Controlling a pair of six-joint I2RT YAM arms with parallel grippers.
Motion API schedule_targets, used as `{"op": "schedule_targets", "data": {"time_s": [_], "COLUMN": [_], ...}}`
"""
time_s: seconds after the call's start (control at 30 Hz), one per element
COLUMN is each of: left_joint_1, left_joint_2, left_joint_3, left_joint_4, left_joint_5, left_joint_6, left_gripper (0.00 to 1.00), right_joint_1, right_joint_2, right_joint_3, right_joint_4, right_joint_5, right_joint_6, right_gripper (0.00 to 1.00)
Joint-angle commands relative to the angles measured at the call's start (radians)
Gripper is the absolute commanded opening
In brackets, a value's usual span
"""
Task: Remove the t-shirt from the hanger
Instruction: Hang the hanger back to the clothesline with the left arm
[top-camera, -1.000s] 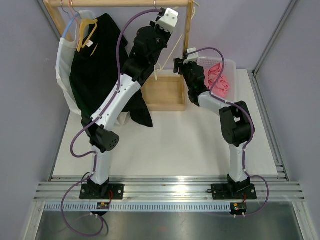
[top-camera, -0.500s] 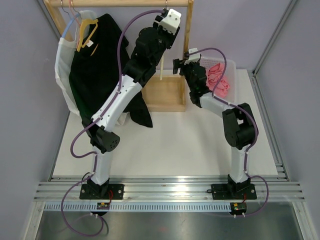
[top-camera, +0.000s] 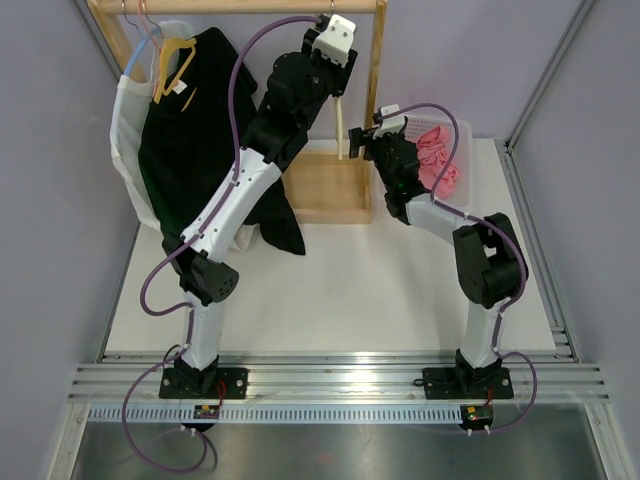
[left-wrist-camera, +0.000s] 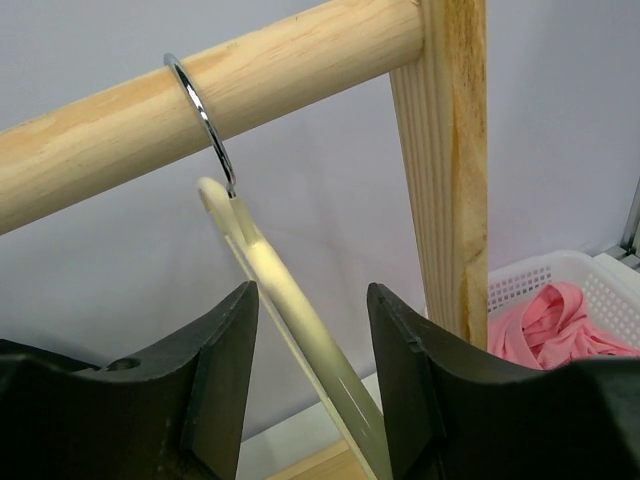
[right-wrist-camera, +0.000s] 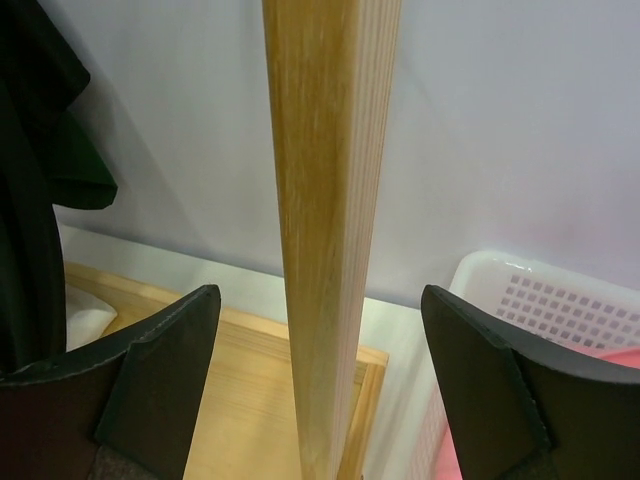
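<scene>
Up at the right end of the rail (left-wrist-camera: 250, 85), the left gripper (left-wrist-camera: 310, 300) stands half open. Its 2 fingers flank a bare cream hanger (left-wrist-camera: 265, 265) without clamping it, with a clear gap on one side. That hanger's metal hook (left-wrist-camera: 205, 120) is looped over the rail, just beside the upright post (left-wrist-camera: 452, 150). Lower down, the right gripper (right-wrist-camera: 318, 295) is spread wide and holds nothing, facing the same post head-on. The black t-shirt (top-camera: 195, 130) hangs on a yellow hanger (top-camera: 172, 70) at the rail's far left, well apart from both grippers, with a white garment (top-camera: 125, 130) behind it. The left arm crosses in front of the shirt's lower edge. A basket (left-wrist-camera: 560, 270) with pink cloth (left-wrist-camera: 550, 325) sits right of the post.
</scene>
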Motion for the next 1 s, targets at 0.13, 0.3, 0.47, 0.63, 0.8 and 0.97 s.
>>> {"op": "schedule_targets", "data": {"time_s": [0.13,0.3,0.47,0.63,0.8,0.97], "left_joint_1": [0.006,0.005,0.000,-0.027,-0.049,-0.053], "left_joint_2": [-0.016,-0.004,0.010,0.018,0.024,0.016], "left_joint_3": [0.028,0.037,0.063,0.073,0.076,0.080], "left_joint_4": [0.038,0.038,0.038,0.043,0.051,0.058], "left_joint_5": [-0.005,0.009,0.020,0.023,0.023,0.003], "left_joint_6": [0.003,-0.009,-0.014,0.003,0.018,0.012], "left_gripper": [0.29,0.26,0.26,0.26,0.27,0.34], "right_joint_1": [0.009,0.009,0.009,0.009,0.009,0.007], "right_joint_2": [-0.172,-0.238,-0.286,-0.311,-0.314,-0.326], "right_joint_3": [-0.114,-0.177,-0.227,-0.244,-0.252,-0.266], "right_joint_4": [0.093,0.096,0.107,0.109,0.109,0.112], "right_joint_5": [-0.007,0.021,0.039,0.048,0.058,0.064], "right_joint_6": [-0.003,-0.021,-0.034,-0.035,-0.034,-0.040], "right_gripper": [0.91,0.92,0.93,0.93,0.93,0.94]}}
